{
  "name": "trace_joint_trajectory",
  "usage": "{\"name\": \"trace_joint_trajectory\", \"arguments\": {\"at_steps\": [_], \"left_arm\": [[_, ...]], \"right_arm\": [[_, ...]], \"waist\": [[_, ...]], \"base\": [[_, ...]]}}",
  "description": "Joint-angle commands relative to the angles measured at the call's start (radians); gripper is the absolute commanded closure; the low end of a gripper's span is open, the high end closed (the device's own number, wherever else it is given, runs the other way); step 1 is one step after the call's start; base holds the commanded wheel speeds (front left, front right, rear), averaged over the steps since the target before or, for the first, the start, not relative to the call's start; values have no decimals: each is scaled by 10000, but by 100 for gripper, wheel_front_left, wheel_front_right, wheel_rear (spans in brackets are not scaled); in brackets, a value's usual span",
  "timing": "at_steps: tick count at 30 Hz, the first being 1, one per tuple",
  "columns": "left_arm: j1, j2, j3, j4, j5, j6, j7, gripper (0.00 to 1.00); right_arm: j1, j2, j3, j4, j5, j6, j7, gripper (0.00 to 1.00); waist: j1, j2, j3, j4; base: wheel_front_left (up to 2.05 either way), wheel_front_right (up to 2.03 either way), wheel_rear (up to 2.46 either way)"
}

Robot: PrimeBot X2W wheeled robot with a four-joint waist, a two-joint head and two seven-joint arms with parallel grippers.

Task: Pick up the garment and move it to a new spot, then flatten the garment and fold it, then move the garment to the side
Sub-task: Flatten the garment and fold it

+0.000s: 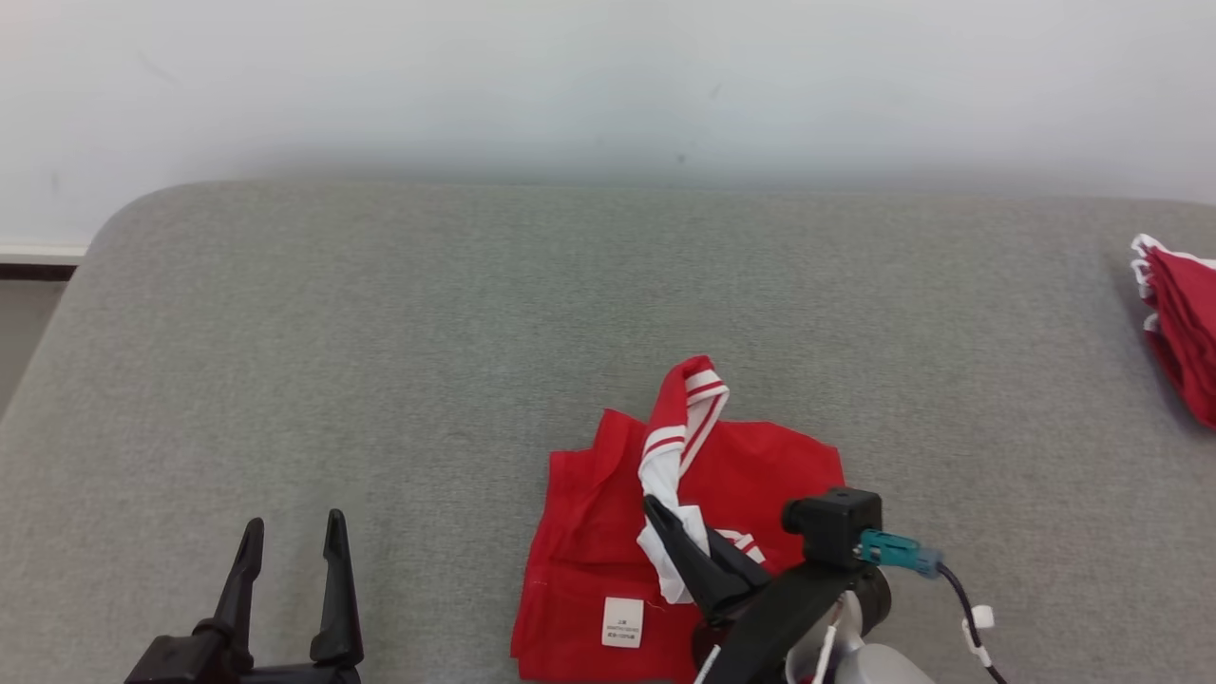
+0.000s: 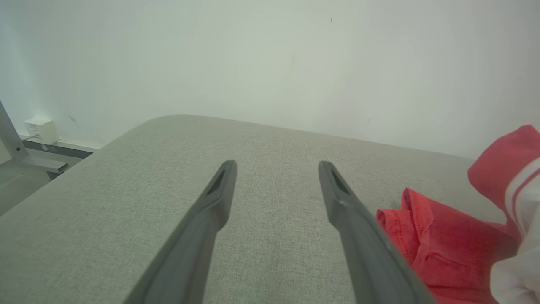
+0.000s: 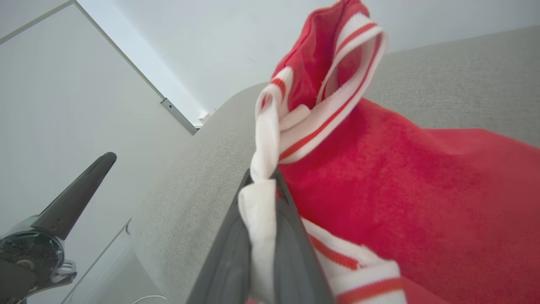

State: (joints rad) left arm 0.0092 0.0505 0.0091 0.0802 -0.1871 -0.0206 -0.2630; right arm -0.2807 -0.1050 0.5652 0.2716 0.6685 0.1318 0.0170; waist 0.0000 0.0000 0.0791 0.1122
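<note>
The right gripper (image 1: 654, 505) is pinching the white, red-striped trim (image 1: 676, 446) of the red garment (image 1: 769, 470). Its two dark fingers are closing tight on the band, which is twisting up from the grip into a raised loop. The garment is lying crumpled on the near side of the grey padded surface (image 1: 380, 361), and a white label (image 1: 622, 622) is showing on its near-left part. Well to the left of the garment, the left gripper (image 1: 294, 527) is hovering over bare surface, fingers spread wide and holding nothing. Far to the right of the garment and farther back, a stack of red cloths (image 1: 1187, 332) is sitting on the surface. Beyond the garment, a pale wall (image 1: 608, 85) is rising behind the surface.
</note>
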Motion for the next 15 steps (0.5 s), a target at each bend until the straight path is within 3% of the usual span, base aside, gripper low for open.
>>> {"name": "trace_joint_trajectory", "arguments": {"at_steps": [1, 11, 12, 14, 15], "left_arm": [[-54, 4, -16, 18, -102, 9, -16, 0], [-248, 7, -202, 198, -241, 109, -16, 0], [-241, 5, -201, 215, -252, 115, -16, 0], [-227, 5, -219, 247, -252, 161, -16, 0], [-225, 5, -206, 251, -233, 167, -16, 0]], "right_arm": [[-130, 108, 37, 152, 23, -30, -74, 100], [-827, 516, 621, 1688, 367, -30, -649, 100], [-903, 526, 669, 1813, 371, -28, -735, 74], [-1027, 542, 763, 1987, 371, -30, -948, 0], [-1097, 537, 794, 2033, 378, -30, -1084, 0]], "waist": [[0, 0, -4, 249], [0, 0, 116, 638], [0, 0, 115, 623], [0, 0, 103, 556], [0, 0, 90, 498]], "base": [[0, 0, 0], [0, 0, 0], [0, 0, 0], [0, 0, 0], [0, 0, 0]]}}
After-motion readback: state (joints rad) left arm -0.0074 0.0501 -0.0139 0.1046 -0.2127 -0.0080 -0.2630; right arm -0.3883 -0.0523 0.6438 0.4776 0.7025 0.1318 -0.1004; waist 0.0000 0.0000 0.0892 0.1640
